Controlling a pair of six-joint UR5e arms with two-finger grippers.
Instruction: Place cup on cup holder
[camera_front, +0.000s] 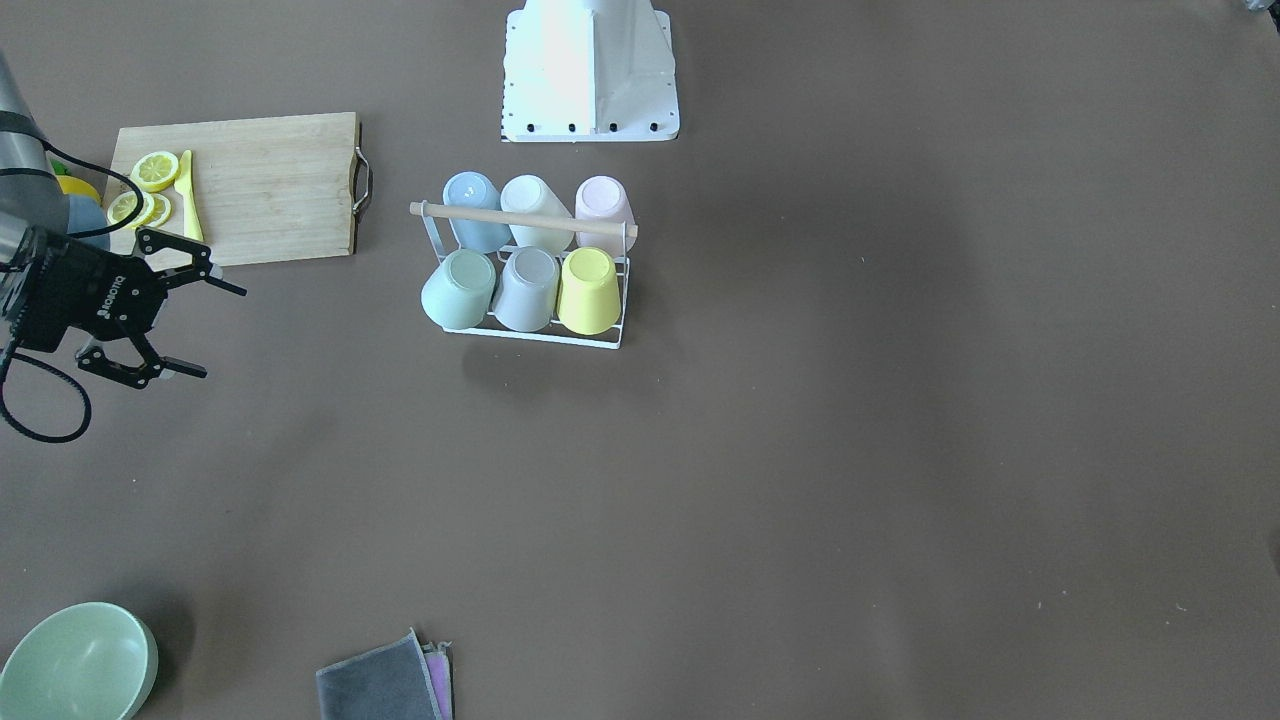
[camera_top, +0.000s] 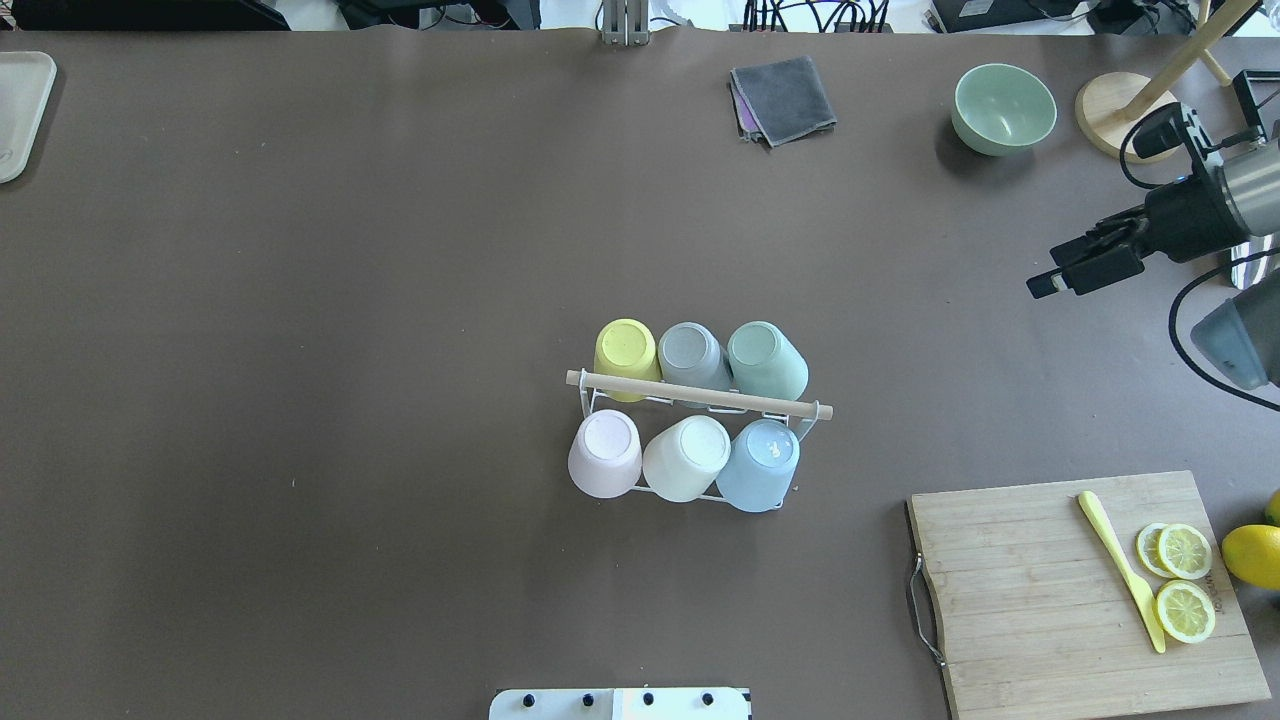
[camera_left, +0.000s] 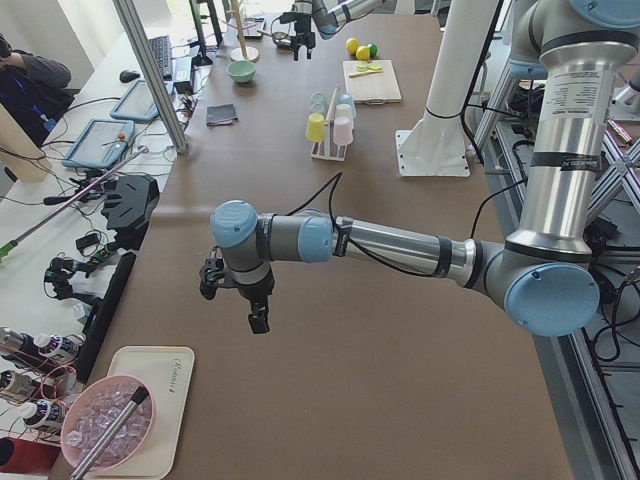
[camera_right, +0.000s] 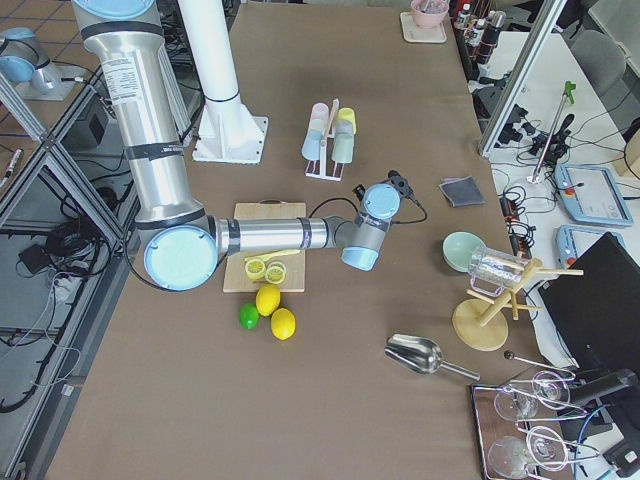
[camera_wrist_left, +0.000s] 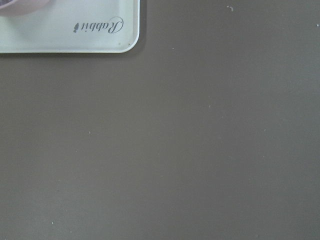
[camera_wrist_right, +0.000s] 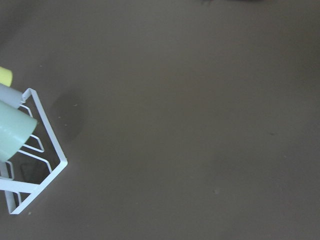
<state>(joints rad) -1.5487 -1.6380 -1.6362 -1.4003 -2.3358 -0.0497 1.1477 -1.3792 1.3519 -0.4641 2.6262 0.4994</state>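
The white wire cup holder (camera_front: 520, 220) with its wooden rod stands mid-table, and also shows in the overhead view (camera_top: 700, 393). Upturned cups sit on all its prongs: yellow (camera_top: 627, 350), grey (camera_top: 692, 355) and green (camera_top: 768, 362) in one row, pink (camera_top: 605, 455), white (camera_top: 686, 458) and blue (camera_top: 758, 465) in the other. My right gripper (camera_front: 215, 330) is open and empty, well off to the side of the holder, near the cutting board. My left gripper (camera_left: 258, 320) shows only in the exterior left view, far from the holder; I cannot tell its state.
A wooden cutting board (camera_top: 1040, 600) carries lemon slices and a yellow knife. A green bowl (camera_top: 1003, 108), a grey cloth (camera_top: 785, 98) and a wooden stand (camera_top: 1130, 110) are at the far edge. A white tray (camera_wrist_left: 70, 30) lies near my left gripper.
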